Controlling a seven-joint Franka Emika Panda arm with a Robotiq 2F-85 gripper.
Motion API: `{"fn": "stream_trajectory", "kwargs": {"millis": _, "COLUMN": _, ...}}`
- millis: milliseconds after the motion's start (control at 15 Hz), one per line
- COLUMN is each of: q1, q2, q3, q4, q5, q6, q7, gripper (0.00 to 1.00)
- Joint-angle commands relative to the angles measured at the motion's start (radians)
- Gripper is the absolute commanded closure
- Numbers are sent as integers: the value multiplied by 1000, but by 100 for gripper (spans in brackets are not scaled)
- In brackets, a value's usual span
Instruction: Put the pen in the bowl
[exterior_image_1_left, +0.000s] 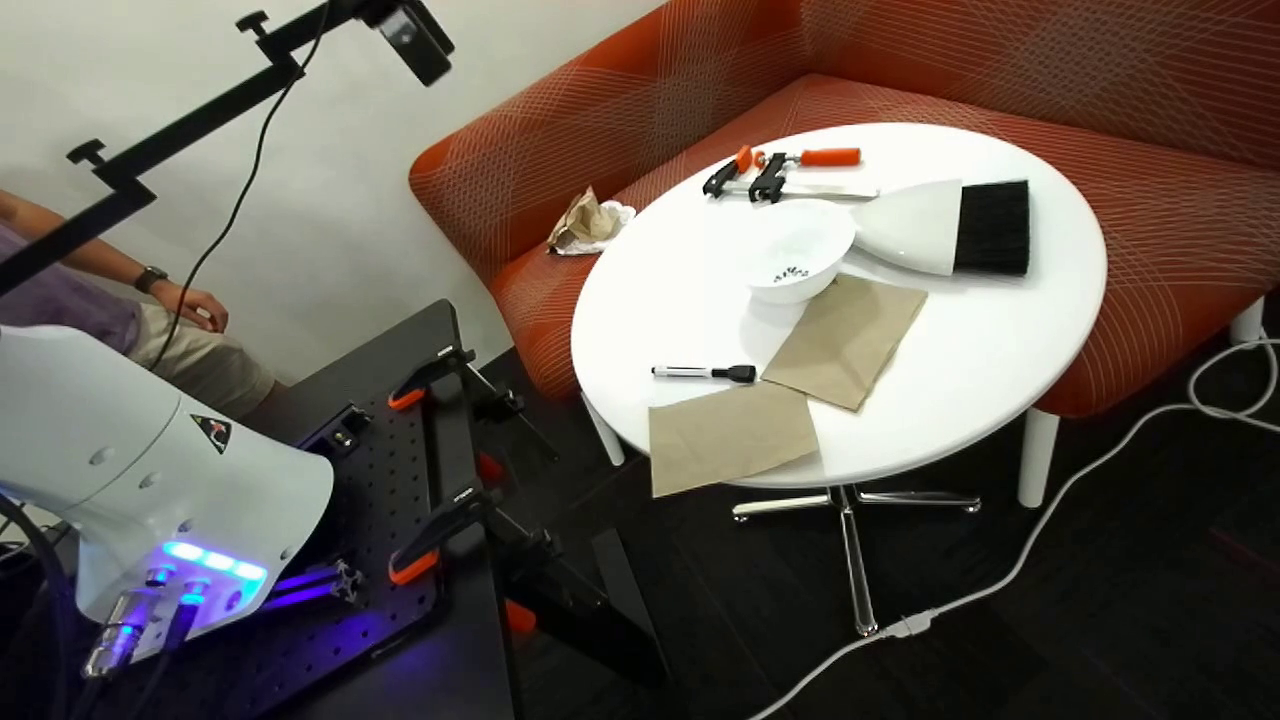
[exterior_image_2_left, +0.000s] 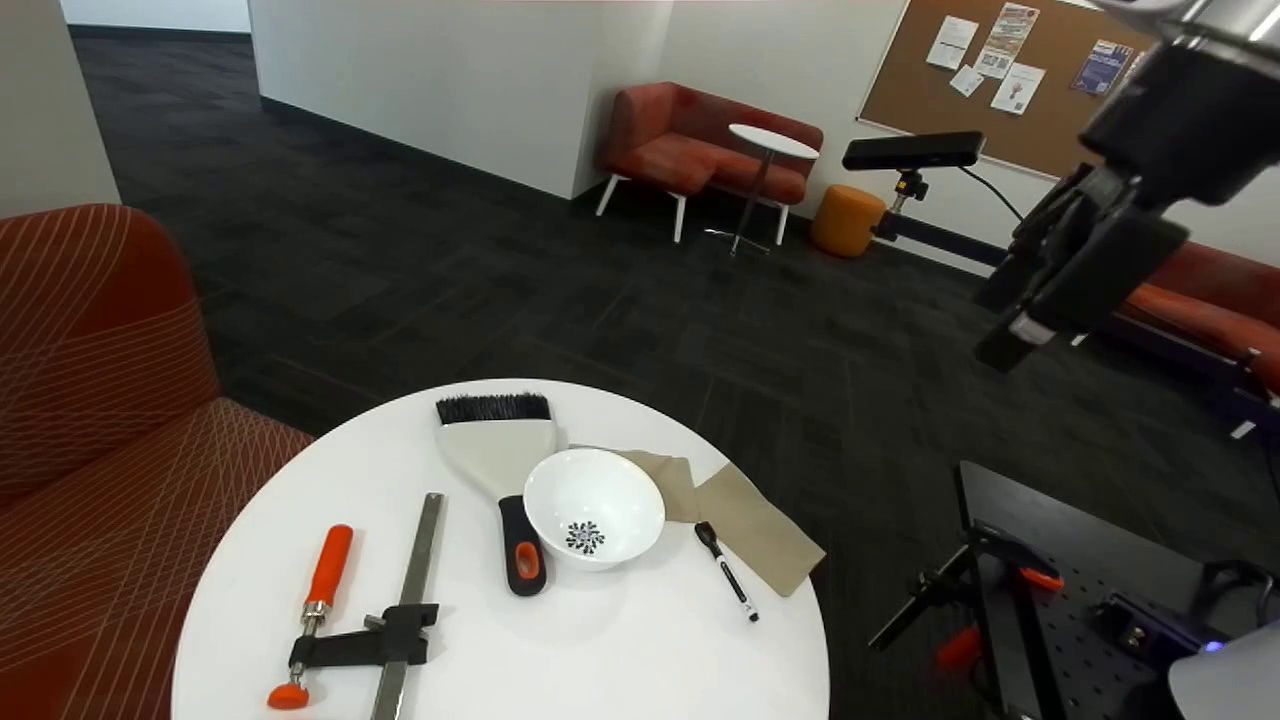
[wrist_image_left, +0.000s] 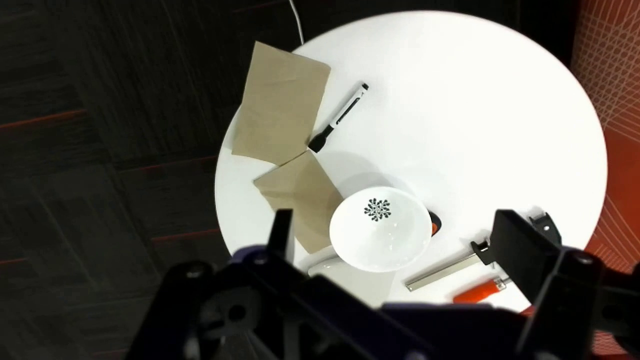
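Note:
The pen (exterior_image_1_left: 704, 373) lies flat on the round white table, its black cap close to the brown napkins. It also shows in an exterior view (exterior_image_2_left: 727, 570) and in the wrist view (wrist_image_left: 340, 117). The white bowl (exterior_image_1_left: 797, 250) stands upright with a dark flower print inside and nothing in it. It also shows in an exterior view (exterior_image_2_left: 594, 508) and in the wrist view (wrist_image_left: 381, 229). My gripper (wrist_image_left: 396, 220) is open and empty, high above the table, its fingers spread wide in the wrist view. It shows blurred in an exterior view (exterior_image_2_left: 1010, 315).
Two brown napkins (exterior_image_1_left: 735, 438) lie beside the pen and bowl. A brush (exterior_image_1_left: 935, 225) with black bristles has its handle partly behind the bowl. An orange-handled clamp (exterior_image_2_left: 400, 635) lies on the white table (exterior_image_2_left: 620, 660). An orange sofa (exterior_image_1_left: 720, 110) borders the table.

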Motion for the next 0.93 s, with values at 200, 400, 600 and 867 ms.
{"fn": "stream_trajectory", "kwargs": {"millis": 200, "q1": -30, "q2": 252, "q3": 16, "q4": -4, "q5": 17, "q6": 233, "q7": 100, "gripper": 0}}
{"fn": "stream_trajectory", "kwargs": {"millis": 400, "q1": -23, "q2": 242, "q3": 7, "q4": -12, "q5": 5, "q6": 212, "q7": 78, "gripper": 0}}
{"fn": "stream_trajectory", "kwargs": {"millis": 600, "q1": -23, "q2": 242, "q3": 7, "q4": -9, "q5": 5, "q6": 212, "q7": 78, "gripper": 0}}
{"fn": "stream_trajectory", "kwargs": {"millis": 867, "q1": -40, "q2": 284, "q3": 8, "q4": 11, "q5": 9, "q6": 233, "q7": 115, "gripper": 0}}
